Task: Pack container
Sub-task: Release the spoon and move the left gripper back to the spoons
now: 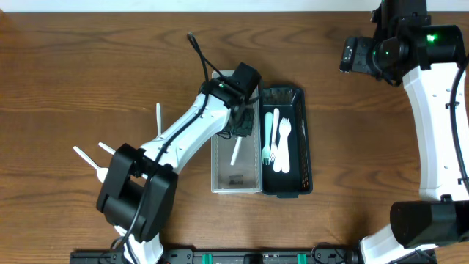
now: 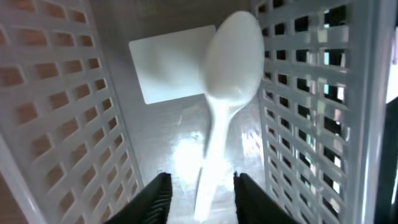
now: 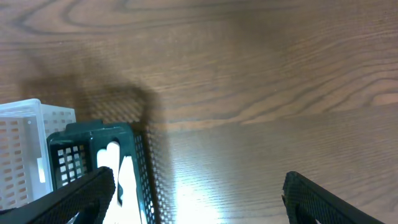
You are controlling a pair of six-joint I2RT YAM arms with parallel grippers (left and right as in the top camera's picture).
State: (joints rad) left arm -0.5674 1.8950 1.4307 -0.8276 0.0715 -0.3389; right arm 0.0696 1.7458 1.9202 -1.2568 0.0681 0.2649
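Left wrist view: a slim white plastic spoon (image 2: 227,68) is seen on the floor of the white perforated plastic basket (image 2: 56,124).

Its long axis is set along the basket's length, probably so that it fits between the narrow walls. The bowl is pointed away from the left gripper (image 2: 202,196) and the handle lies between the spread fingers, not pinched. White cutlery (image 1: 282,143) is already sorted into the dark green basket (image 1: 302,147) alongside. The right gripper (image 3: 193,199) is held wide open, well apart, presumably to leave room.
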